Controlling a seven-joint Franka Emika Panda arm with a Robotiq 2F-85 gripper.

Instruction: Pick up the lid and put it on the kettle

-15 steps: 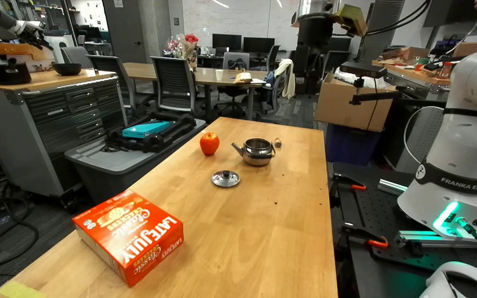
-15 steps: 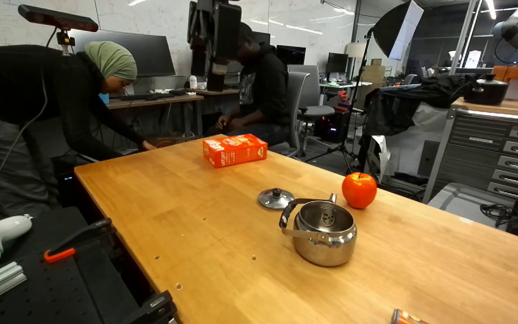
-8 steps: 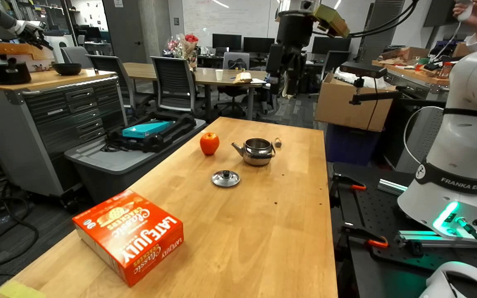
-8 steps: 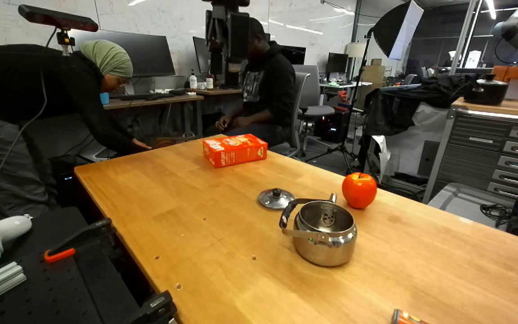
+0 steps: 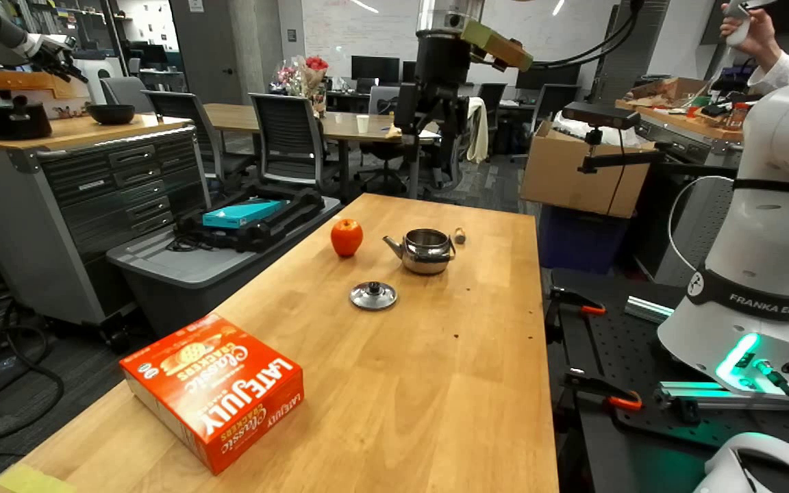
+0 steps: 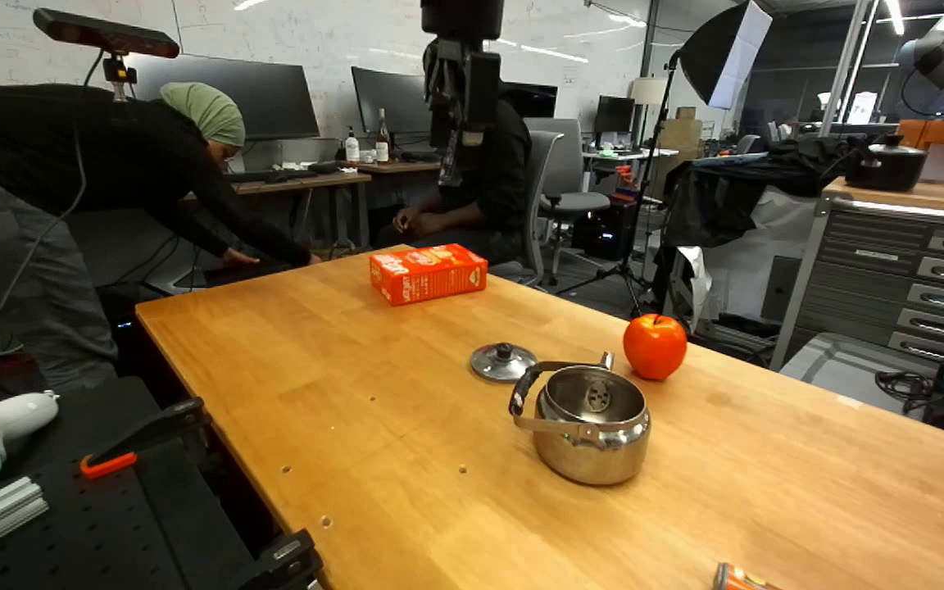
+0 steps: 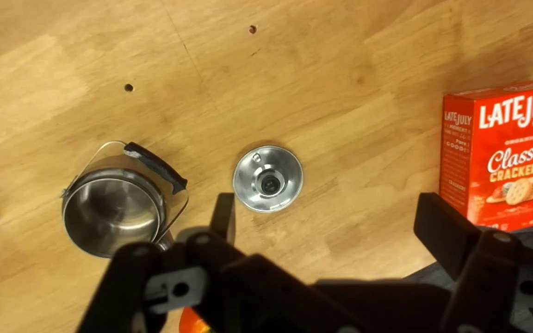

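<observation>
Wrist view: the lid [image 7: 268, 179] lies on the table [image 7: 363, 115], knob [image 7: 270, 185] up, near the kettle [image 7: 116, 210] but not touching it. The kettle stands upright, uncovered. The gripper [image 7: 331, 219] hangs above the table, jaws spread wide, holding nothing. Well apart from the lid rests a cracker box [image 7: 502, 162]. Judged status: approach stage; neither pick nor placement done. Remaining: grasp lid, lift, carry, seat on kettle.

On the table [image 5: 435, 404]: 1 kettle [image 6: 593, 451], 1 lid [image 6: 503, 363], 1 red apple [image 6: 655, 347], 1 cracker box [image 5: 216, 383], 1 small cylinder [image 5: 459, 236]. Clamps [image 6: 156, 428] by its edge: 2. Holes [image 6: 325, 522] in it: 4 in both exterior views as far as I can tell, they're tiny. People [image 6: 87, 147] in an exterior view: 2.
</observation>
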